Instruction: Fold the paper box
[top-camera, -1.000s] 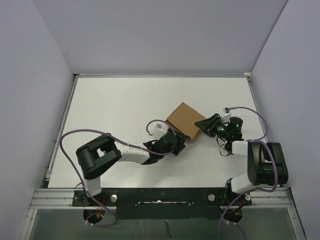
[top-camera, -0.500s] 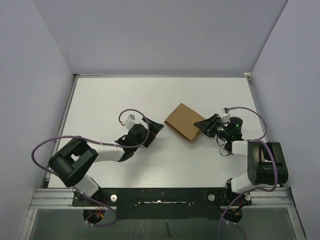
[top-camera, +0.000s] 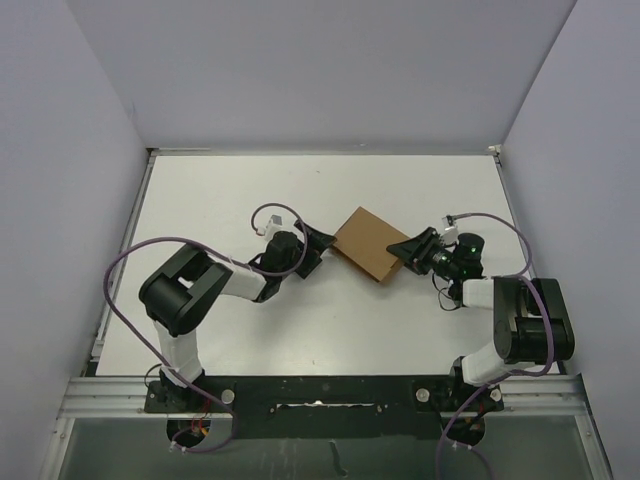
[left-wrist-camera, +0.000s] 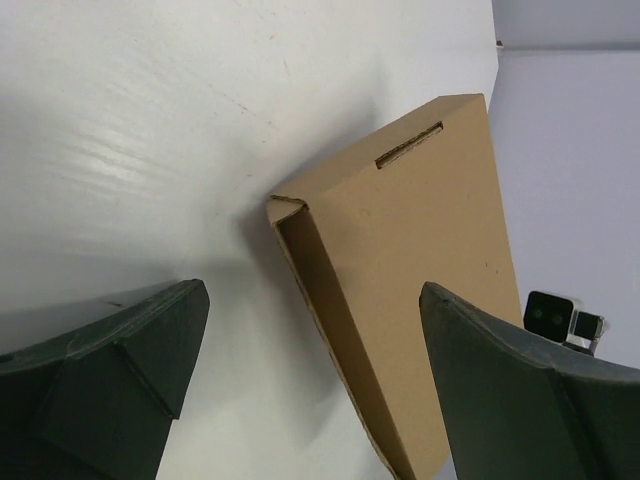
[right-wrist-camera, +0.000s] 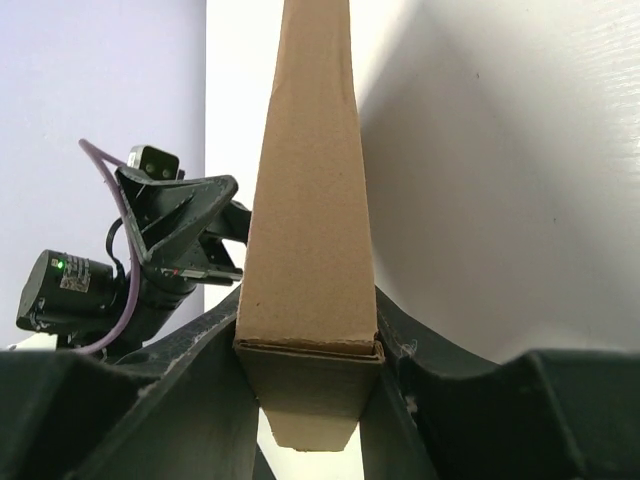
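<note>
A white table (top-camera: 230, 190) fills the middle of the frame. Pale lavender walls (top-camera: 320, 70) stand along the top and sides. A metal rail (top-camera: 110, 398) crosses the bottom.

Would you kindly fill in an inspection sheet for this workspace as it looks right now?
Surface: white table, a few small marks visible.
Job's things: paper box, brown, mid-table; the side facing the left arm looks open.
Clutter: nothing seen.
Grippers: left gripper open, short of the box; right gripper shut on the box's edge.
Cables: purple cables loop off both arms, away from the box.
Surroundings: pale lilac walls; metal rail at the near edge.
</note>
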